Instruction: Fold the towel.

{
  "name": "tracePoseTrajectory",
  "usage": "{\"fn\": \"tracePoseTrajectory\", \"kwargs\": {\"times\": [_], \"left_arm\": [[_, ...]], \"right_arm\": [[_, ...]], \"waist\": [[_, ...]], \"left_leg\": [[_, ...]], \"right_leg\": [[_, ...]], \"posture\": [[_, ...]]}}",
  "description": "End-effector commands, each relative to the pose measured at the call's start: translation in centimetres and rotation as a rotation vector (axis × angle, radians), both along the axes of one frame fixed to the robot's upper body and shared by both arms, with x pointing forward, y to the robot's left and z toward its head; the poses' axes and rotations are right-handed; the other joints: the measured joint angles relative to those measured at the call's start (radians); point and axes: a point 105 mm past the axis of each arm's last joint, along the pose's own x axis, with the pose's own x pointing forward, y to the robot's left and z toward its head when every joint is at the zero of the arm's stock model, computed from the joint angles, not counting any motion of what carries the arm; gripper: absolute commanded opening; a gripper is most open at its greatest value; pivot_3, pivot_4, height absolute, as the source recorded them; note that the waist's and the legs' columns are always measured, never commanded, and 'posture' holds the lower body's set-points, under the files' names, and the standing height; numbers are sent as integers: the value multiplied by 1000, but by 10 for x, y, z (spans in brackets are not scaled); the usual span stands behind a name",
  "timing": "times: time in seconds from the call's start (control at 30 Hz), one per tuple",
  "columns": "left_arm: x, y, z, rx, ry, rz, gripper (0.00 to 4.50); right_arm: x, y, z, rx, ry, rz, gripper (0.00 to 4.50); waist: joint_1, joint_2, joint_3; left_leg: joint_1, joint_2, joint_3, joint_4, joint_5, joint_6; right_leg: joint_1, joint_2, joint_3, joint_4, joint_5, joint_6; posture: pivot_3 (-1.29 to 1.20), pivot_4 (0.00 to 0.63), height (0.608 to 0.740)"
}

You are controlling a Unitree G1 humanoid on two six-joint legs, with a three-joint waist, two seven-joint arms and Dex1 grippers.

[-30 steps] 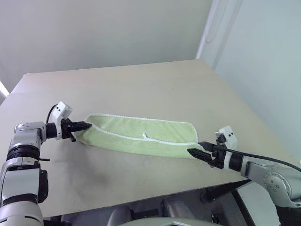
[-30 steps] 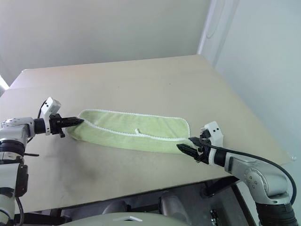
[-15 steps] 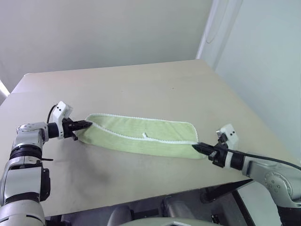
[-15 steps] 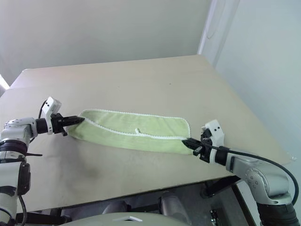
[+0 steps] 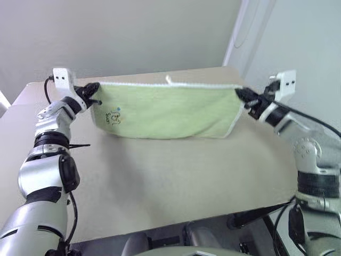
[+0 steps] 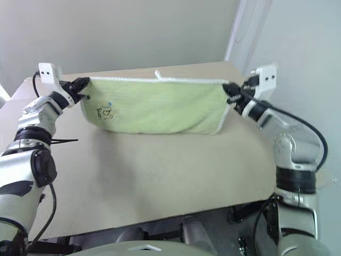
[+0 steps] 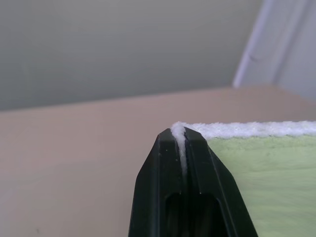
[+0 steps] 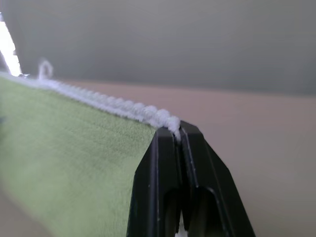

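Note:
The towel, light lime-green with white stitched edging, hangs stretched in the air above the table. A small white tag loop stands up on its top edge and a dark printed mark shows near its left side. My left gripper is shut on the towel's top left corner, and the white edging is pinched between its black fingers. My right gripper is shut on the top right corner, with the stitched edge caught at its fingertips. The towel's lower edge hangs just above the tabletop.
The beige table spreads beneath the towel, its front edge near me and its right edge beside my right arm. A grey wall rises behind it, with a white corner post at the back right.
Both grippers have risen and moved forward, lifting the towel off the table so it now hangs spread between them. The right gripper closed on the towel's corner.

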Motion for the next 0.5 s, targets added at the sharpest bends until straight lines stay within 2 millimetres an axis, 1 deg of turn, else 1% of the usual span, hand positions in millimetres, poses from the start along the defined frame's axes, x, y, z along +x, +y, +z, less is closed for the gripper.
{"fn": "tracePoseTrajectory", "kwargs": {"times": [0.03, 0.1, 0.13, 0.23, 0.37, 0.43, 0.5], "left_arm": [[1, 18, 49, 26, -155, 148, 0], [0, 18, 56, 55, -181, 138, 0], [-2, 18, 57, 73, -188, 114, 0], [-11, 21, 49, 114, -187, 25, 0], [-31, 29, 26, 154, -131, -137, 0], [-45, 31, 12, 181, -92, -236, 0], [-61, 36, -3, 191, -33, -327, 0]], "right_arm": [[16, -31, 28, -14, -139, -141, 14], [19, -38, 29, -9, -150, -148, 14], [17, -38, 27, -10, -149, -129, 14], [5, -32, 18, -6, -134, -57, 14], [-24, -19, -4, -10, -76, 56, 14], [-41, -9, -18, -16, -28, 126, 14], [-58, 1, -27, -14, 15, 192, 14]], "waist": [[0, 0, 0], [-1, 0, 0], [-1, 0, 0], [-4, 1, 0], [-6, 3, 0], [-5, 3, 0], [-5, 3, 0]], "left_leg": [[0, 0, 0, 0, 0, 0], [0, 0, 0, -1, 0, 0], [0, 0, 0, -2, 0, 0], [0, 0, 0, -3, 0, 0], [-1, 0, 0, -3, -1, 1], [-1, 0, 0, -3, -1, 1], [-1, 0, 0, -2, -1, 1]], "right_leg": [[0, 0, 0, 0, 0, 0], [0, 0, 0, -1, 0, 0], [0, 0, 0, 0, 0, 0], [-1, 0, 0, 0, 0, 0], [-2, 0, 0, 1, 0, -1], [-2, 1, 0, 1, -1, -1], [-2, 0, 0, 2, -1, -1]], "posture": [[0, 0, 740], [0, 0, 740], [0, 0, 740], [0, 0, 740], [0, 0, 740], [0, 0, 740], [0, 0, 740]]}}
